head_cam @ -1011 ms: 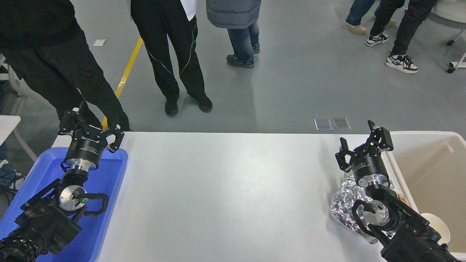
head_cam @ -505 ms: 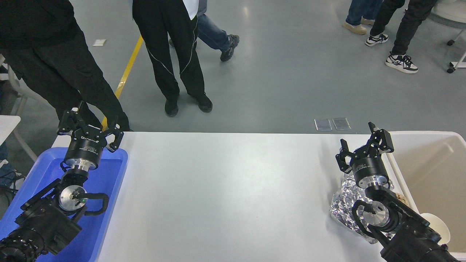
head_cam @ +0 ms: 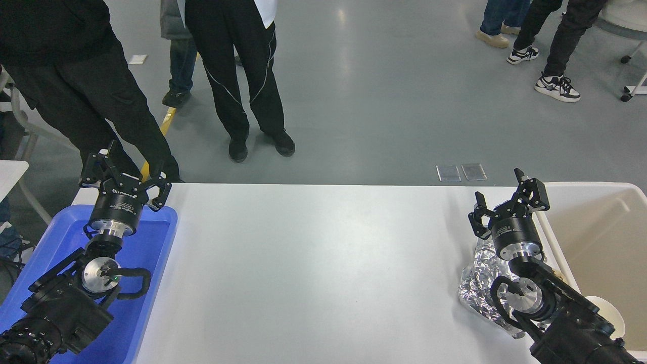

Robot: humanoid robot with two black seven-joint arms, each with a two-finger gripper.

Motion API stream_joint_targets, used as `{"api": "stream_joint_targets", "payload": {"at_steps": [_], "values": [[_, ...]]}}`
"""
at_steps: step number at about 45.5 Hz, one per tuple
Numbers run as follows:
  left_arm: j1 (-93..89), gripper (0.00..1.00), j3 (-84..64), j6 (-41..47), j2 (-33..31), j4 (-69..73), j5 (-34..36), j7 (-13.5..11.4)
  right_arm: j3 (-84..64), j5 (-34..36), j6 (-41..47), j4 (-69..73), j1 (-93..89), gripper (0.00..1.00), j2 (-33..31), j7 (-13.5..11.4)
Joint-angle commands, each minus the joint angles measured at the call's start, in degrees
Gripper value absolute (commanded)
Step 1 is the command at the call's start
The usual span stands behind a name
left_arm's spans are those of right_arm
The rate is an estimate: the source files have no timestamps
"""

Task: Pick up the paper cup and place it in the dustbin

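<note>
1. Head view: since a second ago the right gripper [head_cam: 509, 205] has edged slightly toward the dustbin [head_cam: 591, 191], and a person in jeans has walked from the top centre to the upper left.
2. The right gripper hovers over the counter [head_cam: 313, 263] beside the dustbin's near wall, its fingers spread wide and empty.
3. The paper cup [head_cam: 609, 313] sits at the lower right, partly hidden behind the right arm, at the dustbin's rim; whether inside or against it I cannot tell.
4. A crumpled silver foil bag [head_cam: 477, 283] lies under the right arm.
5. The left gripper [head_cam: 125, 179] is parked over the blue tray [head_cam: 151, 253], fingers open.
</note>
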Motion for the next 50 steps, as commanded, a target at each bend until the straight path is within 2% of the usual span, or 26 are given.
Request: {"api": "stream_joint_targets", "payload": {"at_steps": [1,6,15,22,26,31,38,45,50], "values": [[0.0,0.98,0.0,0.0,0.0,0.0,0.0,0.0,-16.2,12.3,0.3,2.1,1.1,1.0,-7.6,-0.2],[0.0,0.98,0.0,0.0,0.0,0.0,0.0,0.0,-22.6,16.6,0.3,4.4,1.8,1.0,-11.5,-0.1],[0.0,0.98,0.1,0.1,0.0,0.0,0.1,0.0,-29.1,16.8,0.0,9.2,2.4,1.0,-17.2,-0.4],[0.0,0.98,0.1,0.2,0.0,0.0,0.0,0.0,-35.9,16.9,0.0,12.7,5.6,1.0,-19.4,-4.7],[0.0,0.98,0.1,0.2,0.0,0.0,0.0,0.0,-41.7,17.2,0.3,15.4,9.1,1.0,-23.6,-5.3],[0.0,0.98,0.1,0.1,0.0,0.0,0.0,0.0,-55.6,18.1,1.2,18.7,18.4,1.0,-28.6,-5.2],[0.0,0.98,0.1,0.1,0.0,0.0,0.0,0.0,-77.7,18.1,9.7,19.0,35.8,1.0,-31.0,-5.1],[0.0,0.98,0.1,0.0,0.0,0.0,0.1,0.0,-99.3,17.6,13.7,19.1,50.8,1.0,-29.9,-5.1],[0.0,0.98,0.1,0.0,0.1,-0.1,0.1,0.0,-110.5,17.5,13.8,19.3,56.7,1.0,-26.7,-5.1]]}}
